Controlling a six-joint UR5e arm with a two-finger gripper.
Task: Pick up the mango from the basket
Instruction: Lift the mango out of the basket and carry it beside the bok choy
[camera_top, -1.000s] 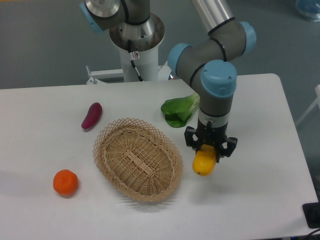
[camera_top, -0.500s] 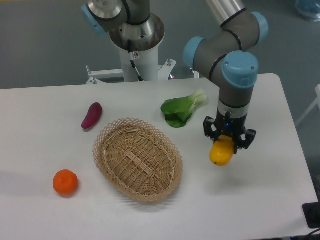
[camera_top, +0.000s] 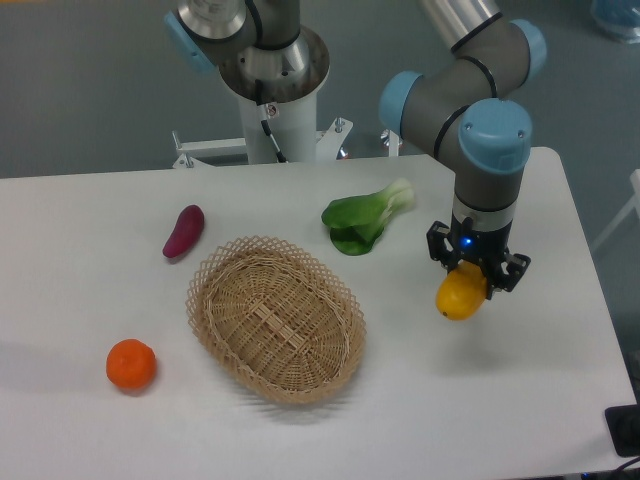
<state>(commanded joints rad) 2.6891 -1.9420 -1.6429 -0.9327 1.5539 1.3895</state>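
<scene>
Two jaws grip the mango (camera_top: 461, 296) above bare table (camera_top: 560, 350), well right of the basket (camera_top: 275, 317).

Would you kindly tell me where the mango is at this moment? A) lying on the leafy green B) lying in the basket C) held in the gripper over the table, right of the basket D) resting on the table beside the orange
C: the gripper is shut on the mango, well to the right of the basket, which holds nothing.
</scene>
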